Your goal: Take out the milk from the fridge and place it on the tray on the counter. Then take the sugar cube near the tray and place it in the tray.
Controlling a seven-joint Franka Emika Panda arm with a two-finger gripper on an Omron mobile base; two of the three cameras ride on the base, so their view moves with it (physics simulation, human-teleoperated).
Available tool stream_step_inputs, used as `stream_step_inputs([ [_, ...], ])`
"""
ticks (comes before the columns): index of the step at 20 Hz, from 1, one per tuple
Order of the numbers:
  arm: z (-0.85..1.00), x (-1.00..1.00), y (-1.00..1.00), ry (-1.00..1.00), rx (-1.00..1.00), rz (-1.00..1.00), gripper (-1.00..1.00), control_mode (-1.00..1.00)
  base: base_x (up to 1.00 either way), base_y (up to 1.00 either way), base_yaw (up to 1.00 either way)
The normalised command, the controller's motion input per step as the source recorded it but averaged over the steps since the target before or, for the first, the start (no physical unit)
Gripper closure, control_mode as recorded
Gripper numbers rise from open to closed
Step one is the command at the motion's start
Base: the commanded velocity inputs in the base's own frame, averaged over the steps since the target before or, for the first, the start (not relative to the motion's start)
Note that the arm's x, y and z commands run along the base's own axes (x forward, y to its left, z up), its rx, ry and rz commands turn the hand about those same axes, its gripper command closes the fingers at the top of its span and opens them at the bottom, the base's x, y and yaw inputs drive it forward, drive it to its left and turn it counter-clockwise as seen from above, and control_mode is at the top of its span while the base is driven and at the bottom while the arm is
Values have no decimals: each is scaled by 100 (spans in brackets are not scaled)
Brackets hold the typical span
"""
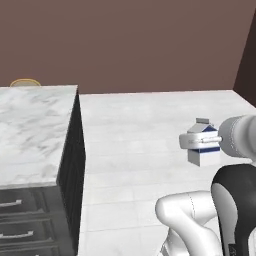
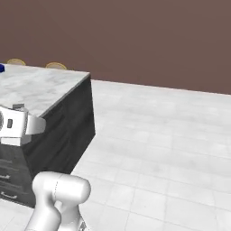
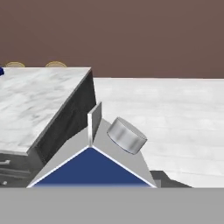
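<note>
The milk (image 1: 205, 158) is a small white gable-top carton with a dark blue band, hanging upright in the air over the tiled floor. My gripper (image 1: 202, 142) is shut on it, with a white finger across its middle. In the right base view the same gripper (image 2: 26, 125) holds the milk (image 2: 12, 140) at the far left, beside the dark cabinet. The hand view looks down on the milk (image 3: 92, 168), showing its blue gable face, top ridge and grey round cap (image 3: 126, 134). The fridge, the tray and the sugar cube are out of view.
A smaller marble-topped island (image 1: 35, 130) over dark cabinets with drawers stands to the left (image 2: 40, 90). Tan round shapes (image 2: 55, 66) peek over its far edge. A small blue bit (image 2: 1, 68) shows at its far left. White tiled floor (image 1: 150, 125) runs to a brown wall.
</note>
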Motion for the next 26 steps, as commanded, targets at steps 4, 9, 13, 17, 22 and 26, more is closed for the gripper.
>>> stream_step_inputs([
  [4, 0, 0, 0, 0, 0, 0, 100, 100, 100, -100, 24],
  [9, 0, 0, 0, 0, 0, 0, 100, 100, 100, -99, 34],
  [13, 0, 0, 0, 0, 0, 0, 100, 100, 100, -86, 45],
  [17, 0, 0, 0, 0, 0, 0, 100, 100, 100, -69, 51],
  [22, 0, 0, 0, 0, 0, 0, 100, 100, 100, -67, 52],
  [26, 0, 0, 0, 0, 0, 0, 100, 100, 100, -92, 45],
])
